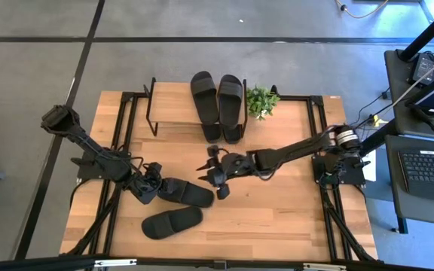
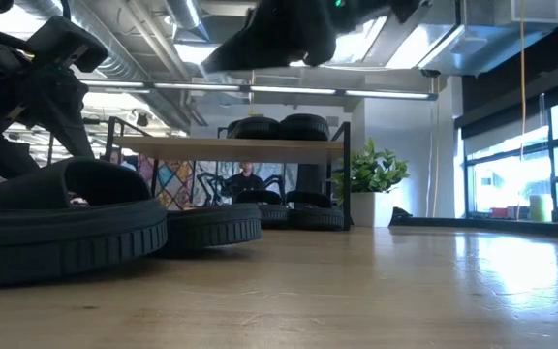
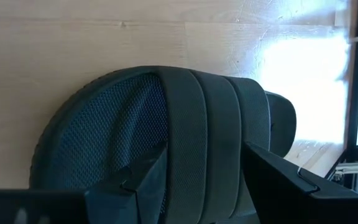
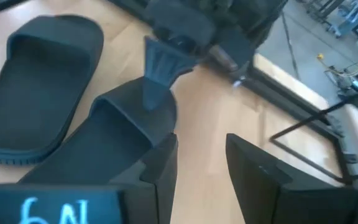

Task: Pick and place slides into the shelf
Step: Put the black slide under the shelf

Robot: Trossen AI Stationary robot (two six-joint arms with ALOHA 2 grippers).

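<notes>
Two black slides lie on the table at the near left. One slide (image 1: pixel 189 194) is held by my left gripper (image 1: pixel 151 186), which is part open around its strap (image 3: pixel 197 124). The other slide (image 1: pixel 172 223) lies sole-down nearer the front edge, untouched. My right gripper (image 1: pixel 215 172) hangs open above the table's middle, just right of the held slide (image 4: pixel 104 149), with nothing between its fingers (image 4: pixel 201 140). The shelf (image 1: pixel 173 105) stands at the far middle with two slides (image 1: pixel 217 94) on its top plank and more (image 2: pixel 298 206) on the lower tier. My left gripper has the slide's wide strap (image 3: pixel 225 143) between its two fingers, one finger (image 3: pixel 138 186) on the footbed side at the strap's opening, the other (image 3: pixel 291 180) on the strap's far side. The fingers slant down from the table's left. The sole (image 2: pixel 211 225) rests on the table.
A small potted plant (image 1: pixel 262 100) stands right of the shelf at the far edge. Bare wood (image 1: pixel 292 211) lies to the near right. Black frame rails (image 1: pixel 319 120) run along the table's left and right sides. A desk with a laptop (image 1: pixel 428 169) is beyond the right edge.
</notes>
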